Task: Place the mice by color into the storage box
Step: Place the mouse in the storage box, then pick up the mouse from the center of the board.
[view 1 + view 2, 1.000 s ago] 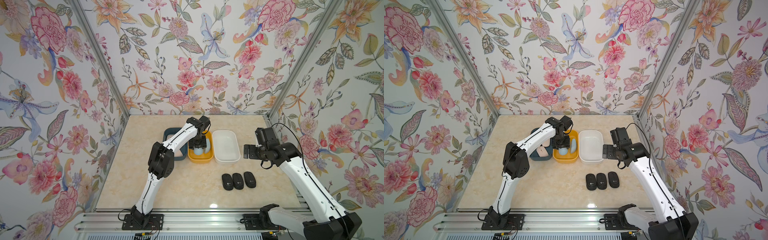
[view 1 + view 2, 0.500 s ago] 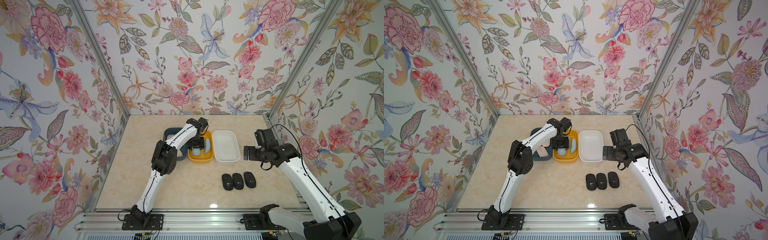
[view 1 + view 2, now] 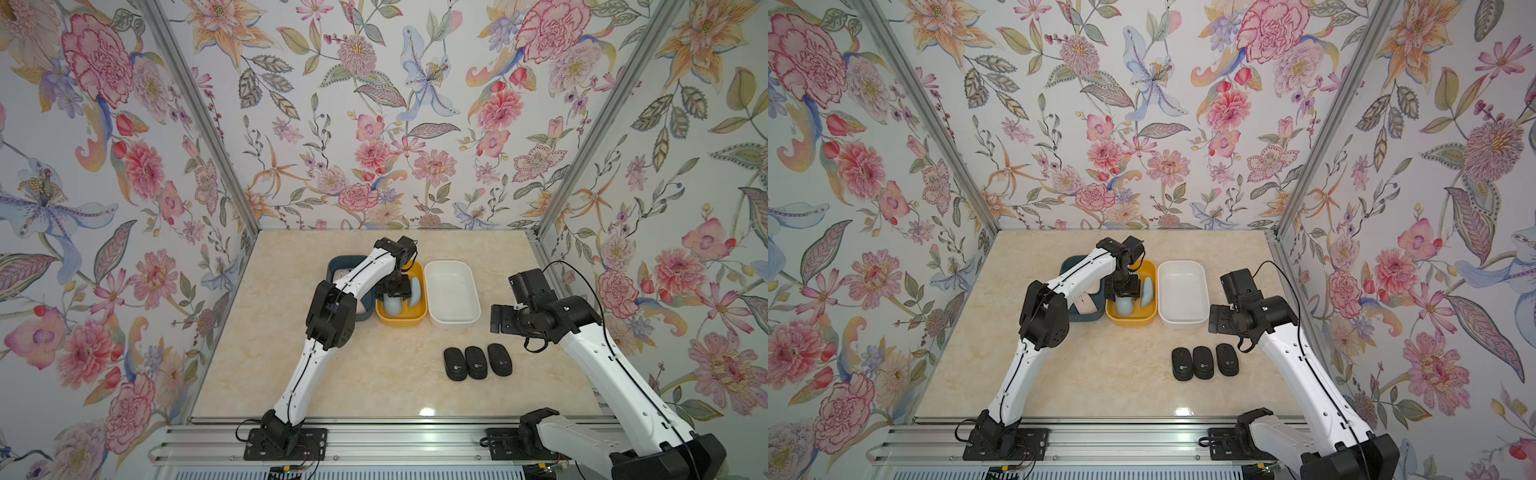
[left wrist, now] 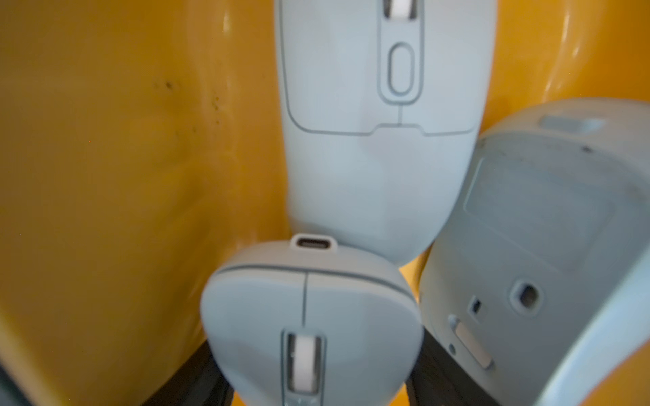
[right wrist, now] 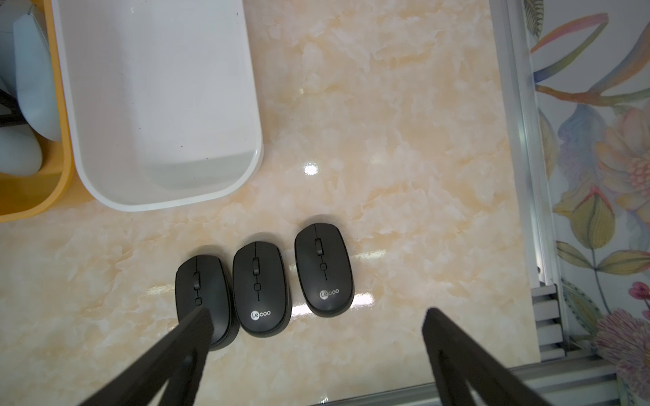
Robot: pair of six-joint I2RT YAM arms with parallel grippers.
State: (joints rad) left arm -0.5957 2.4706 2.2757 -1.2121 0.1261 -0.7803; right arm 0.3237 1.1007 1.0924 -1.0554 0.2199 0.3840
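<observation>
Your left gripper sits in the mid-desk yellow bin, blue mouse between its fingers — grip unclear. Release fully, lift straight up. Right gripper, spread wide, hovers near the black mice.

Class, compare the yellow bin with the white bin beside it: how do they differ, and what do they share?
The yellow bin holds light blue mice; the white bin holds nothing. The left gripper reaches down into the yellow bin; the white bin has no gripper in it. Both are rounded rectangular tubs, side by side on the table.
</observation>
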